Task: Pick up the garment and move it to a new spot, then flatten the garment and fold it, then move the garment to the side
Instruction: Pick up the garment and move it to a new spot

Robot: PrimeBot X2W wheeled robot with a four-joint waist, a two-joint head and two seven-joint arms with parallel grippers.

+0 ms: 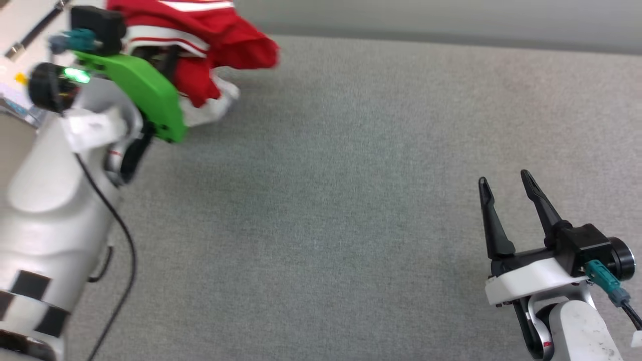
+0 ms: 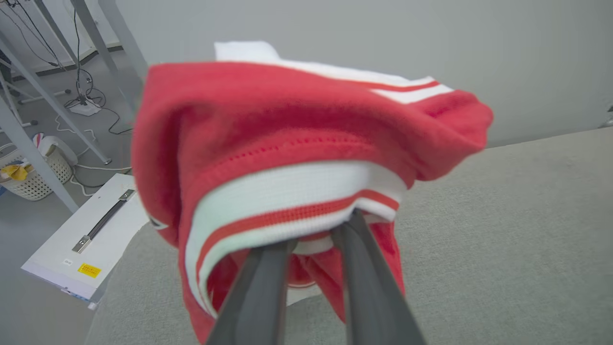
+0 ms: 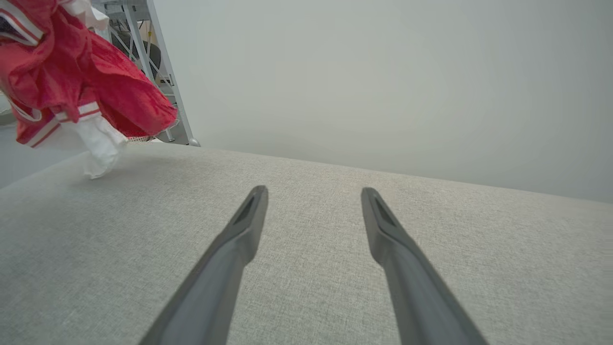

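Upper left, the left pincer (image 2: 325,230) was clamped on the shirt's (image 2: 297,134) trim; the right pincer (image 1: 506,183) stood apart, empty. A higher lift would probably have cleared its sleeve (image 3: 98,143) off the worktop (image 1: 321,210).

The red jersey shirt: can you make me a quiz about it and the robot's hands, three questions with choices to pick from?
1. Where is the red jersey shirt in the head view?
A. upper left corner
B. lower right corner
C. dead centre

2. What colours is the striped trim band that the left gripper pinches?
A. blue and yellow
B. white and red
C. black and green

3. How is the right gripper?
A. shut on the shirt
B. shut on a cup
C. open, holding nothing

Answers:
1 A, the shirt bunches at the end of the left arm, at the top left.
2 B, the left wrist view shows a white band with a red stripe in that grip.
3 C, its fingers stand apart over the grey fabric surface.
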